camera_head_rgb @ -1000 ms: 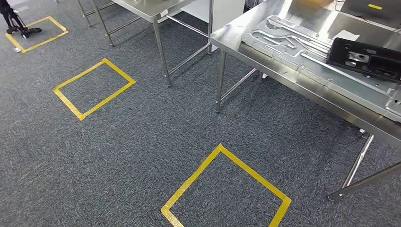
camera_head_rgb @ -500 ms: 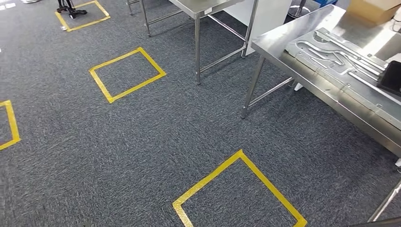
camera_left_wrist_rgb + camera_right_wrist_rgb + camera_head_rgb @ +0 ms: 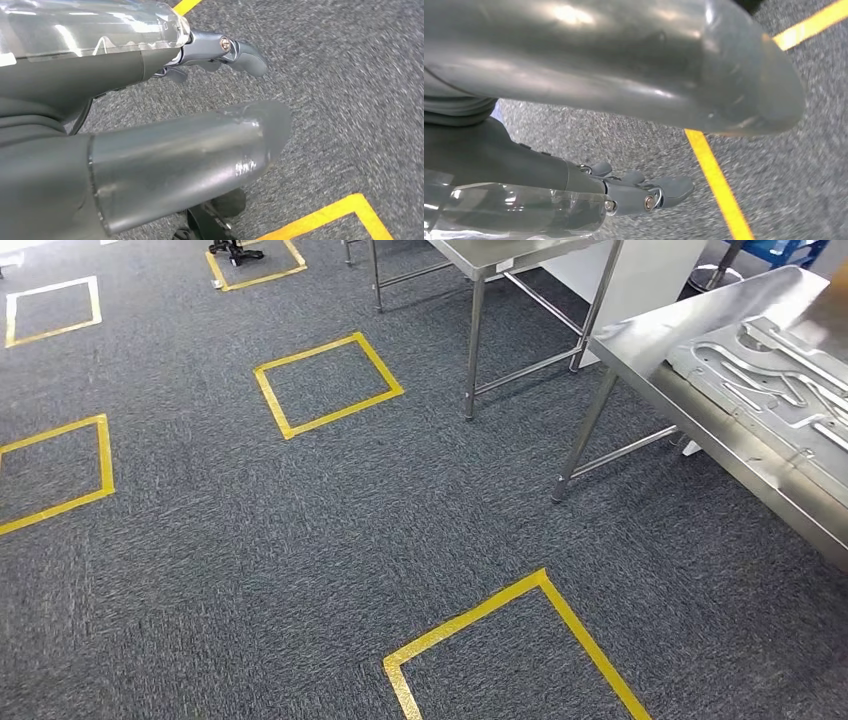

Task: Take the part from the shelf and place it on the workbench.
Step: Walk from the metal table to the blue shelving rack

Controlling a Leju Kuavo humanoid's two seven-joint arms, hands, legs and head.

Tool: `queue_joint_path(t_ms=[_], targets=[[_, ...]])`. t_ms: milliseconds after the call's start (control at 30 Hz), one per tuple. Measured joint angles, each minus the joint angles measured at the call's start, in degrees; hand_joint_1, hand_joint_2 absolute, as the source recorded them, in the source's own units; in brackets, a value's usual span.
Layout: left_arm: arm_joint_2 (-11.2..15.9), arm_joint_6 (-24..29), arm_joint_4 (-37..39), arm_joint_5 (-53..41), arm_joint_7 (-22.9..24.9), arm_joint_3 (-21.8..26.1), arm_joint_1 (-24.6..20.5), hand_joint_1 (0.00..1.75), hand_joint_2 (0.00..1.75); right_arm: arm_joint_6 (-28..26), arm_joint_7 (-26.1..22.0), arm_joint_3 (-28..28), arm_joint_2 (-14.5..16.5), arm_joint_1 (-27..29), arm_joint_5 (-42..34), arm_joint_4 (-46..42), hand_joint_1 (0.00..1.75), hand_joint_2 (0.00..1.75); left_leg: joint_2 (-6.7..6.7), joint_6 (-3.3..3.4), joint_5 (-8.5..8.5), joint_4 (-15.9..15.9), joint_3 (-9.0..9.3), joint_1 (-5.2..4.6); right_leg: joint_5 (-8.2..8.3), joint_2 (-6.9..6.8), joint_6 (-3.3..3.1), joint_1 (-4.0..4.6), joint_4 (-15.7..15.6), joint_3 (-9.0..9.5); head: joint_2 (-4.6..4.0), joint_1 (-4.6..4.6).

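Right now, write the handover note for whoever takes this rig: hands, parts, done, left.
Left hand: holds nothing, fingers apart, hanging over the grey carpet.
Right hand: the same, empty, over carpet beside a yellow tape line.
Workbench: at the right of the head view, carrying a grey metal plate with raised channels.
A second steel table stands further back.
Done: cannot tell from these views.
Left: find the shelf, take the part, set it on the workbench.

Open carpet (image 3: 300,540) ahead; steel workbench (image 3: 700,430) blocks right, second table (image 3: 500,255) far ctr w/ legs.
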Motion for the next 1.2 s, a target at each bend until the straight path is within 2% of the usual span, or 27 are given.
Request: queue_joint_path(t_ms=[33,67,100,167,233,300,333,367,400,433,467,533,600,667,700,733,800,833,867,900,933,967,1000,1067,1100,1167,1200], targets=[[0.00,0.00,0.00,0.25,0.10,-0.03,-0.07,0.00,0.00,-0.03,-0.29,-0.09,0.07,-0.01,-0.14,0.01,0.00,0.00,1.04,0.34,0.99,-3.21,1.70,-0.19,-0.14,-0.59,0.24,0.13,0.05,0.17,0.00,0.07],[-0.02,0.00,0.00,0.70,0.36,-0.03,-0.08,0.00,0.00,-0.11,-0.73,-0.27,0.13,-0.04,-0.39,0.01,0.00,0.00,1.75,0.65,1.32,-4.91,2.50,-0.38,-0.26,-1.11,0.52,0.25,0.11,0.31,0.00,0.10],[-0.03,0.00,0.00,1.34,0.85,0.07,-0.02,0.00,0.00,-0.21,-1.24,-0.54,0.25,-0.11,-0.76,0.01,0.00,0.00,1.69,0.89,1.25,-5.30,2.50,-0.54,-0.34,-1.61,0.79,0.32,0.10,0.43,0.00,0.16],[-0.02,-0.06,0.00,2.72,2.28,0.53,0.42,0.00,0.00,-0.44,-1.83,-1.21,0.52,-0.28,-1.51,0.01,0.00,0.00,0.46,1.40,1.58,-5.62,2.42,-0.38,-0.54,-2.05,1.38,0.22,0.07,0.73,0.00,0.23],[0.06,-0.26,0.00,3.51,3.88,1.03,0.83,0.00,0.00,-0.53,-1.16,-1.92,0.71,-0.28,-1.82,0.01,0.00,0.00,-0.69,2.11,2.13,-6.16,2.61,-0.04,-2.33,0.40,1.98,0.00,2.04,0.06,0.00,0.42],[0.11,-0.44,0.00,3.61,4.92,1.22,0.94,0.00,0.00,-0.43,0.27,-2.56,0.80,-0.10,-1.83,0.04,0.00,0.00,-1.92,2.60,2.50,-6.32,2.43,0.04,-6.16,3.57,2.31,-0.27,8.52,-2.97,0.00,0.64],[0.13,-0.45,0.00,3.49,5.13,1.24,0.95,0.00,0.00,-0.37,0.93,-2.80,0.86,-0.02,-1.81,0.09,0.00,0.00,-2.62,2.69,2.57,-6.29,2.25,0.00,-7.82,4.19,2.38,-0.33,12.40,-4.91,0.00,0.69],[0.09,-0.43,0.00,3.27,5.18,1.25,0.98,0.00,0.00,-0.30,1.48,-3.03,0.90,0.03,-1.80,0.13,0.00,0.00,-3.35,2.73,2.61,-6.24,2.15,-0.04,-8.53,4.41,2.43,-0.37,15.23,-6.39,0.00,0.68],[-0.03,-0.38,0.00,3.02,5.00,1.25,1.05,0.00,0.00,-0.19,1.92,-3.27,0.92,0.05,-1.79,0.18,0.00,0.00,-4.15,2.71,2.62,-6.17,2.12,-0.06,-7.96,4.50,2.45,-0.41,16.01,-6.94,-0.01,0.69],[-0.21,-0.28,0.00,2.77,4.66,1.24,1.10,0.00,0.00,-0.04,2.28,-3.49,0.93,0.05,-1.79,0.21,0.00,0.00,-4.96,2.66,2.61,-6.07,2.15,-0.06,-6.24,4.66,2.41,-0.47,14.49,-6.40,-0.01,0.69],[-0.44,-0.17,0.00,2.55,4.20,1.23,1.14,0.00,0.00,0.19,2.52,-3.67,0.90,0.05,-1.76,0.22,0.00,0.00,-5.77,2.56,2.55,-5.93,2.20,-0.05,-3.83,5.16,2.34,-0.56,11.10,-4.97,0.00,0.70],[-0.92,0.05,0.00,2.28,3.21,1.22,1.08,0.00,0.00,0.68,2.69,-3.95,0.74,0.09,-1.50,0.22,0.00,0.00,-7.20,2.12,2.40,-5.48,1.96,-0.04,-0.54,8.12,2.00,-0.80,3.90,-1.94,0.00,0.69],[-1.20,0.17,0.00,2.13,2.32,1.22,1.00,0.00,0.00,0.89,2.38,-4.13,0.61,0.12,-0.90,0.22,0.00,0.00,-8.40,1.36,2.47,-5.22,1.38,0.09,-0.07,10.06,1.66,-0.76,1.12,-0.96,0.00,0.69],[-1.35,0.21,0.00,1.94,1.67,1.21,1.14,0.00,0.00,0.68,1.47,-4.17,0.63,0.09,-0.13,0.22,0.00,0.00,-9.55,0.48,2.68,-5.31,0.98,0.28,0.13,8.92,1.14,-0.68,0.70,-0.86,0.00,0.72],[-1.43,0.22,0.00,1.87,1.48,1.21,1.30,0.00,0.00,0.49,0.92,-4.18,0.65,0.11,0.22,0.22,0.00,0.00,-8.98,0.16,2.43,-4.96,0.77,0.24,0.28,8.20,0.75,-0.74,0.38,-0.66,0.00,0.68],[-1.50,0.22,0.00,1.83,1.37,1.20,1.40,0.00,0.00,0.32,0.43,-4.18,0.66,0.16,0.51,0.22,0.00,0.00,-7.68,-0.13,1.58,-3.67,0.16,0.19,0.42,7.36,0.31,-0.80,0.04,-0.46,0.00,0.54],[-1.54,0.21,0.00,1.84,1.31,1.20,1.36,0.00,0.00,0.05,-0.15,-4.18,0.67,0.37,0.86,0.22,0.00,0.00,-4.18,-0.56,-1.87,2.42,-2.64,0.14,0.45,5.61,-0.34,-0.67,-0.28,-0.24,0.00,0.21],[-1.54,0.21,0.00,1.84,1.32,1.20,1.29,0.00,0.00,-0.06,-0.26,-4.18,0.67,0.45,1.01,0.22,0.00,0.00,-3.28,-0.77,-3.74,6.39,-4.54,0.20,0.38,4.70,-0.53,-0.52,-0.26,-0.25,0.00,0.09],[-1.55,0.19,0.00,1.83,1.37,1.20,1.30,0.00,0.00,-0.19,-0.30,-4.18,0.66,0.51,1.21,0.22,0.00,0.00,-2.91,-0.93,-4.90,9.56,-6.01,0.28,0.31,3.81,-0.60,-0.40,-0.25,-0.24,0.00,0.07],[-1.56,0.16,0.00,1.78,1.51,1.20,1.39,0.00,0.00,-0.33,-0.22,-4.18,0.66,0.51,1.45,0.22,0.00,0.00,-2.72,-1.03,-5.00,10.91,-6.55,0.34,0.23,2.97,-0.62,-0.30,-0.24,-0.22,0.00,0.08],[-1.57,0.15,0.00,1.73,1.72,1.20,1.54,0.00,0.00,-0.49,0.00,-4.18,0.66,0.49,1.73,0.22,0.00,0.00,-2.54,-1.06,-4.02,9.92,-5.91,0.40,0.14,2.18,-0.60,-0.24,-0.22,-0.16,0.00,0.06],[-1.57,0.13,0.00,1.66,1.98,1.19,1.67,0.00,0.00,-0.62,0.36,-4.18,0.66,0.46,2.02,0.22,0.00,0.00,-2.10,-1.00,-2.26,6.72,-4.08,0.42,0.04,1.44,-0.51,-0.20,-0.20,-0.02,0.00,0.06],[-1.55,0.13,0.00,1.58,2.23,1.19,1.73,0.00,0.00,-0.73,0.83,-4.18,0.66,0.42,2.26,0.22,0.00,0.00,-1.01,-0.84,-0.46,2.40,-1.67,0.38,-0.10,0.76,-0.36,-0.14,-0.17,0.17,0.00,0.04],[-1.52,0.12,0.00,1.32,2.62,1.16,1.67,0.00,0.00,-1.00,1.85,-4.19,0.67,0.39,2.60,0.23,0.00,0.00,0.91,-0.13,1.60,-4.05,1.85,0.02,-0.44,-0.39,0.13,0.10,-0.04,0.51,0.00,0.08],[-1.52,0.10,0.00,1.14,2.74,1.15,1.68,0.00,0.00,-1.14,2.28,-4.19,0.67,0.36,2.68,0.24,0.00,0.00,1.33,0.26,1.75,-5.22,2.35,-0.18,-0.58,-0.86,0.41,0.19,0.01,0.64,-0.01,0.13],[-1.52,0.07,0.00,0.85,2.94,1.14,1.85,0.00,0.00,-1.36,2.89,-4.21,0.68,0.18,2.76,0.25,0.00,0.00,0.27,0.98,1.87,-5.51,2.20,-0.32,-0.76,-1.70,0.97,0.20,-0.01,0.87,-0.01,0.25],[-1.52,0.06,0.00,0.80,3.00,1.13,1.97,0.00,0.00,-1.44,3.11,-4.23,0.66,0.09,2.78,0.25,0.00,0.00,-0.24,1.27,2.07,-5.75,2.28,-0.21,-1.02,-1.49,1.31,0.10,0.17,0.94,-0.01,0.30]])
